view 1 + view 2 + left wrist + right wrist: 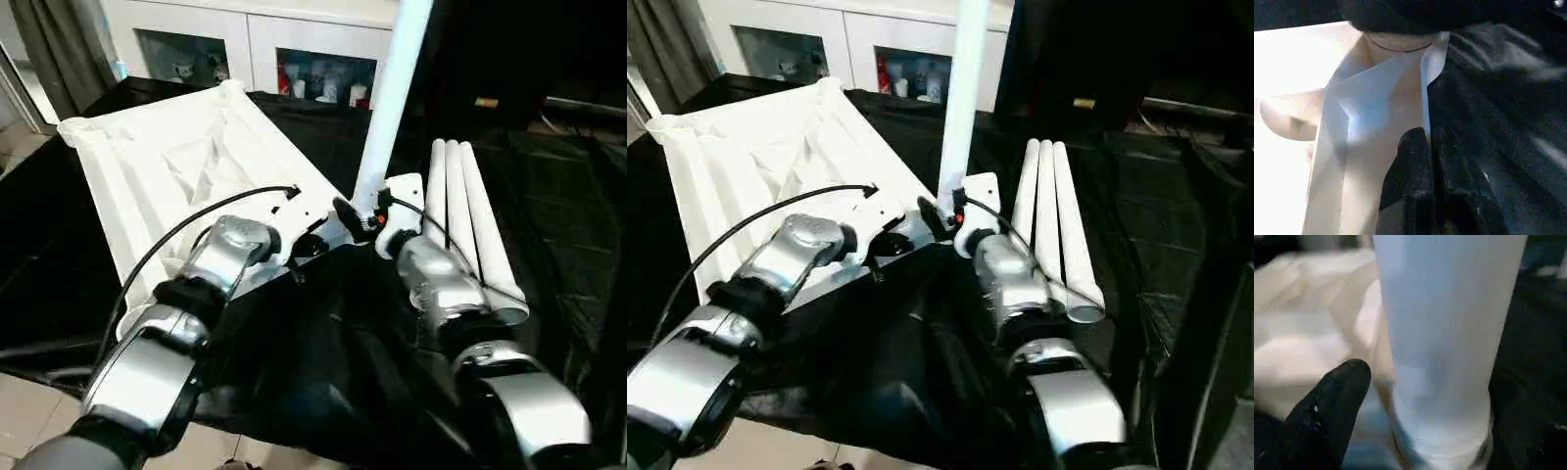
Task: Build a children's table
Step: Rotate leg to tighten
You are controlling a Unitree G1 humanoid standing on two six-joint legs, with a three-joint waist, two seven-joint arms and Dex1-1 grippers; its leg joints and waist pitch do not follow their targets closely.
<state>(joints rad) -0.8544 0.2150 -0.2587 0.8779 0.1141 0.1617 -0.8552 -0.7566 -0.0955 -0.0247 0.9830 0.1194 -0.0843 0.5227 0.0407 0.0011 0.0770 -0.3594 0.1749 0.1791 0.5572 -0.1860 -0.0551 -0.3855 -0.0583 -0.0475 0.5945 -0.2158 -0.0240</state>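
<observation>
**Leg standing in the near corner, three more waiting**

Tabletop (167, 166) is lying upside down on the black sheet (323, 362), ribbed side up, with round sockets showing at its far corners. One white leg (392, 98) stands upright at the near right corner of the tabletop, running up out of the top of the head views. Its lower end sits right at that corner; in the right wrist view the leg looks seated in a round collar there.

Right gripper (364, 217) is at the foot of that leg. One black finger (1327, 416) shows just beside the tube in the right wrist view, but I can't tell whether the fingers are clamped on it or just next to it.

Left gripper (312, 243) is at the tabletop's near edge, just left of the standing leg. Its wrist view shows a black finger (1410, 166) lying against the white edge wall, and again I can't tell if the fingers are together or apart.

Three spare legs (468, 225) lie side by side, touching each other, on the sheet to the right of the tabletop, open ends toward the robot. White cabinet (255, 39) with glass doors at the back.
</observation>
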